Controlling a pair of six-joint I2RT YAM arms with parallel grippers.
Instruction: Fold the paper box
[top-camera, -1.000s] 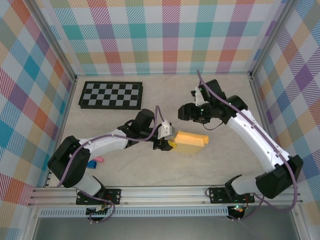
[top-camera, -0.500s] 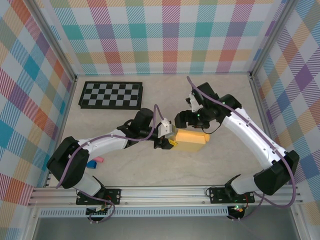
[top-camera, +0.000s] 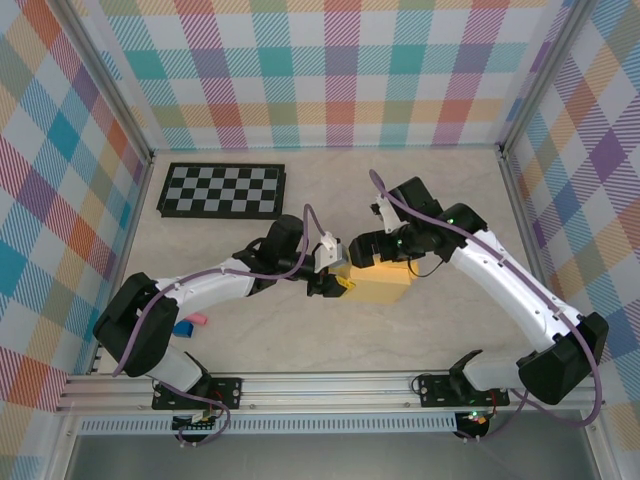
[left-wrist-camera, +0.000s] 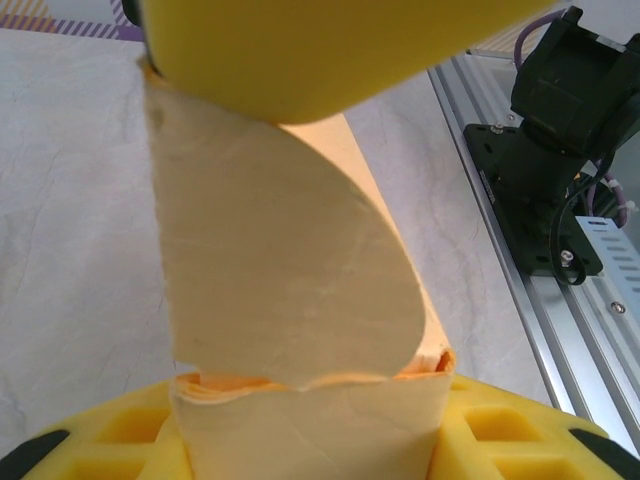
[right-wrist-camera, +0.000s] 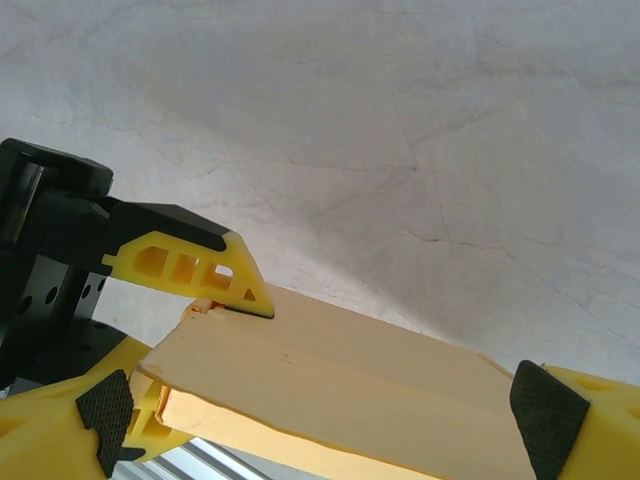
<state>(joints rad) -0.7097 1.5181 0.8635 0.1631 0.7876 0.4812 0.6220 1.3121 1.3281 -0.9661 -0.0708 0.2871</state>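
The paper box (top-camera: 385, 284) is held up above the table (top-camera: 450, 190), a small yellow-orange rectangle with its long edges running left to right. The left gripper (top-camera: 338, 284) is clamped on the box's left end. In the left wrist view, one yellow finger (left-wrist-camera: 300, 50) sits at the bottom left and the other (left-wrist-camera: 500, 445) at the bottom right, with the box's end between them. The right gripper (right-wrist-camera: 325, 410) is at the box's far edge with its jaws spread wide, one black pad (right-wrist-camera: 105, 405) by each short end. I cannot tell whether either pad touches the card.

Far-left of the box and well apart from it is the checkerboard (top-camera: 222, 190), parallel to the back wall. Near-left of the box, also well apart, are small pink and blue bits (top-camera: 190, 324). Bare table runs beyond the box's far edge and off its right end. On its near side more bare surface reaches to the metal rail (top-camera: 320, 385).
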